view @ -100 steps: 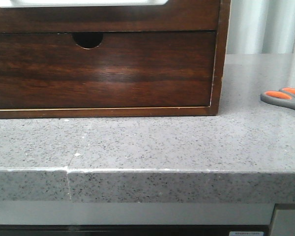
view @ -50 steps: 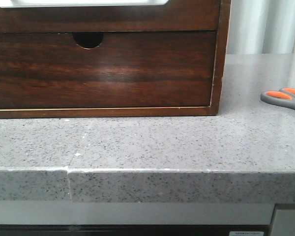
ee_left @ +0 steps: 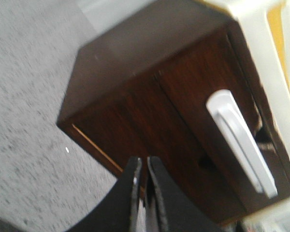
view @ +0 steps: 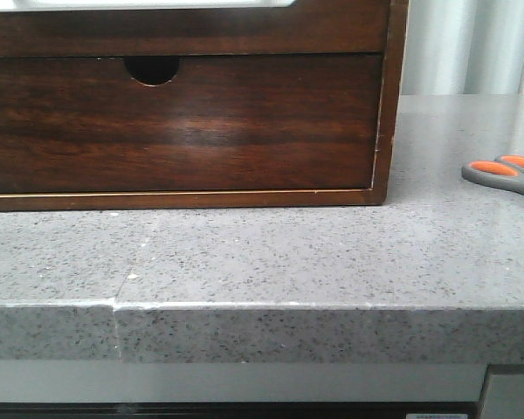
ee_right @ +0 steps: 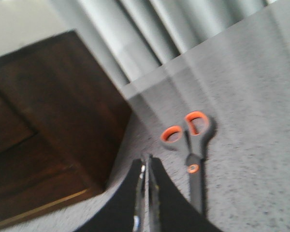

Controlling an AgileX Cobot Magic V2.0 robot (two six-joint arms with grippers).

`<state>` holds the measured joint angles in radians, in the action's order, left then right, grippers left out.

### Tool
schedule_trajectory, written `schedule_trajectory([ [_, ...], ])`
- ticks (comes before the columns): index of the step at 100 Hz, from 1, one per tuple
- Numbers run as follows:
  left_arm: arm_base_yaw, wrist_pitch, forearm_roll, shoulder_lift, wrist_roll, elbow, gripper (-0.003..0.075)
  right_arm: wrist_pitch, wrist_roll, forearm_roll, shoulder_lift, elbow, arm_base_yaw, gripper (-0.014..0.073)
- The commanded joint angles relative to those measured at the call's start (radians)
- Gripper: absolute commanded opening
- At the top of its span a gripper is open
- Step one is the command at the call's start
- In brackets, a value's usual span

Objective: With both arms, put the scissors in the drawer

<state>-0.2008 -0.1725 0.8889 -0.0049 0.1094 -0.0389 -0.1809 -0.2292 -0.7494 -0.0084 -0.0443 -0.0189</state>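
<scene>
Front view has shifted slightly since a second ago; box and scissors [view: 505, 175] lie as before. Both my jaws closed, holding nothing. Scissors flat on the desk [view: 271, 253], right of the wooden box [view: 183, 122], just ahead of my right gripper [ee_right: 145, 170]. Drawer [ee_left: 241, 140] sits above the notched front, left gripper [ee_left: 143, 170] near it. Approach step, I judge: next, left jaws open the drawer, right jaws part over the scissors
</scene>
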Motion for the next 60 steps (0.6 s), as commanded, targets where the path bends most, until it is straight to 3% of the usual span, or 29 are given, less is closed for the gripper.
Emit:
schedule_trajectory([
  [1, -0.009, -0.015, -0.046, 0.035, -0.021, -0.096, -0.0020, -0.041, -0.072, 0.031, -0.005, -0.098, -0.006, -0.0045],
  [14, -0.009, -0.066, -0.104, 0.175, -0.075, -0.222, -0.0020, -0.151, -0.088, 0.141, 0.055, -0.219, -0.006, -0.0045],
  [29, -0.009, -0.180, -0.105, 0.382, -0.128, -0.380, 0.0001, -0.199, -0.088, 0.156, 0.142, -0.301, -0.006, -0.0038],
  [36, -0.009, -0.243, -0.051, 0.483, -0.135, -0.438, 0.0091, -0.202, -0.088, 0.156, 0.175, -0.324, -0.006, 0.0010],
  [51, -0.023, -0.368, 0.179, 0.677, -0.270, -0.545, 0.0388, -0.214, -0.070, 0.148, 0.248, -0.357, -0.006, 0.0211],
  [60, -0.040, -0.368, 0.392, 0.766, -0.313, -0.574, 0.0430, -0.228, -0.014, 0.136, 0.290, -0.368, -0.006, 0.0321],
])
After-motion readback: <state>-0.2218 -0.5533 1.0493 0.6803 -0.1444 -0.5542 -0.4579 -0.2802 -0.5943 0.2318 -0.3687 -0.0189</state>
